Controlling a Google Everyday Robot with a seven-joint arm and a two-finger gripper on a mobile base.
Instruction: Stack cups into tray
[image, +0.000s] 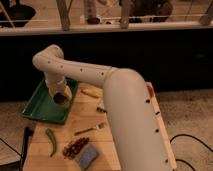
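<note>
Camera view: gripper well above the tray's edge

Thick white arm (125, 115) in from 5 o'clock, bent at 10 o'clock, wrist pointing down. Gripper (61, 96) over the 3 o'clock side of the green tray (35, 107); clenched or released, cannot tell. Dark round shape (63, 99) at its tip, maybe a cup, not sure. Tray at the 10 o'clock corner of the wooden table (80, 117). Also on the wood: yellow item (91, 92) toward 12 o'clock, fork (90, 130) near the middle, green pepper (51, 141), red cluster (76, 146) and blue sponge (89, 156) toward 7 o'clock.
</note>
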